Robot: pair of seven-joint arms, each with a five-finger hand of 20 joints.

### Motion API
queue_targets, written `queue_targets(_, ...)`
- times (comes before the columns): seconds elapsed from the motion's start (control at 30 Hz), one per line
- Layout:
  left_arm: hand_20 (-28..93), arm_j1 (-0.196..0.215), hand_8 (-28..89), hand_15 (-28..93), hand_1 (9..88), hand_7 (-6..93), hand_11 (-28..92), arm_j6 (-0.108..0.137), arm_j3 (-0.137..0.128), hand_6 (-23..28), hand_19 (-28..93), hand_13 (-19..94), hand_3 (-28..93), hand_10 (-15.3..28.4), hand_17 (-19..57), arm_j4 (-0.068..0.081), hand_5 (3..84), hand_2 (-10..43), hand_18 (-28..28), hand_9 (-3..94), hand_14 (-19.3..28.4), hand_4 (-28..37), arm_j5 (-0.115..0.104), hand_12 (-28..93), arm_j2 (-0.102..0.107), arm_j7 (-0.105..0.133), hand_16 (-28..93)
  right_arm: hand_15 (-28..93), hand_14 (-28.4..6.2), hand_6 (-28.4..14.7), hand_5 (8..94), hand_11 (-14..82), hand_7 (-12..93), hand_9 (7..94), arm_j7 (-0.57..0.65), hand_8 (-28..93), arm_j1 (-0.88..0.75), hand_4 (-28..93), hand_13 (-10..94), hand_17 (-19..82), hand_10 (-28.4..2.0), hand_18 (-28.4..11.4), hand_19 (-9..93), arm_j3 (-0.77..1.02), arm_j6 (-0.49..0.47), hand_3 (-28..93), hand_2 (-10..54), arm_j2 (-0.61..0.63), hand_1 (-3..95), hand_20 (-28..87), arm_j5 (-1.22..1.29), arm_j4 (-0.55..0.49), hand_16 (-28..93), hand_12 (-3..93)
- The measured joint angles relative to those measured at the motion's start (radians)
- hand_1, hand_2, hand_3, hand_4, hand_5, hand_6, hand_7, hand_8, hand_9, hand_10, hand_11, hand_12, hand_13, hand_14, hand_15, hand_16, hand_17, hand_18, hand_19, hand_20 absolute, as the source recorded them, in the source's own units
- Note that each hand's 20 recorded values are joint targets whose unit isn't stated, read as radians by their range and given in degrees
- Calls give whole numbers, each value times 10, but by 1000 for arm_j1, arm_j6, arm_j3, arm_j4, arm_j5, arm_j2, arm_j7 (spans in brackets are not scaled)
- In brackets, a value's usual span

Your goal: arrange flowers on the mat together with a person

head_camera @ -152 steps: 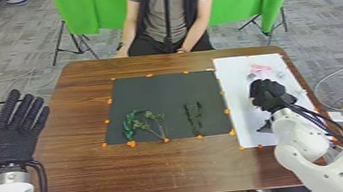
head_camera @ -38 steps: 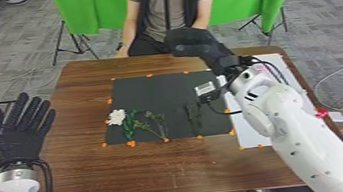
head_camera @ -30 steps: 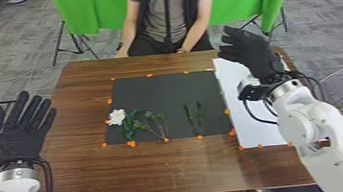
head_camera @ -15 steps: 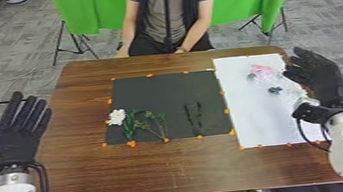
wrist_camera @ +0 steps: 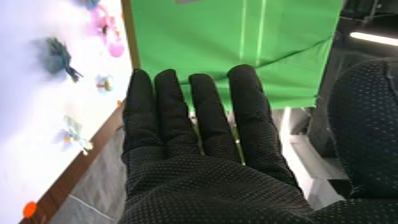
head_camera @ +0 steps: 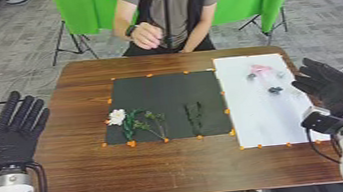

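The dark mat (head_camera: 163,92) lies on the table. On its lower left are a white flower (head_camera: 116,117) and green leafy stems (head_camera: 130,125); a thin sprig (head_camera: 157,125) lies beside them and another green stem (head_camera: 194,117) lies farther right. The white mat (head_camera: 254,107) holds a pink flower (head_camera: 260,69) and a dark blue-grey flower (head_camera: 275,90). My right hand (head_camera: 330,87) is open and empty at the white mat's right edge. In the right wrist view my right hand (wrist_camera: 209,185) has straight fingers, near the pink flower (wrist_camera: 107,27) and dark flower (wrist_camera: 60,57). My left hand (head_camera: 10,133) is open, left of the table.
A person across the table holds one hand (head_camera: 146,35) raised above the far edge, empty as far as I can tell. Orange markers line both mats. Green cloth (head_camera: 240,7) hangs behind the person. Bare wood (head_camera: 174,171) borders the dark mat at the near side.
The white flower has come onto the dark mat's left side. My right hand has risen from low over the white mat and moved out to the right. The person has raised one hand.
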Motion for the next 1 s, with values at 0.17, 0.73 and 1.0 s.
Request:
queue_targets(0.17,116,-8,-104,275,243,127,171,-8,-8,65,309,245,657,136,-53,1,384,158,133,352,138,-283,25,84,0,-6,-68,131,-147,-26,418,43,139,396,-1,-95,6,-229,307,148,-137,-154,306,8,-49,717,22,-5,222,162,0,5,245,167)
queue_targets(0.73,117,14,-105,283,239,131,175,-6,-27,65,310,249,669,136,-53,-2,390,158,133,357,139,-283,7,82,-29,0,-69,137,-149,-27,421,47,140,404,-24,-95,-185,-229,313,147,-136,-156,314,112,-119,716,21,-39,229,163,-14,-80,244,166)
queue_targets(1.0,117,-9,-105,281,243,133,176,-12,-16,60,311,249,664,137,-53,5,394,155,133,358,138,-283,3,82,-28,7,-71,126,-134,-27,427,48,143,411,-35,-97,-168,-227,322,151,-130,-152,309,127,-157,717,20,-39,231,156,-15,-82,228,161)
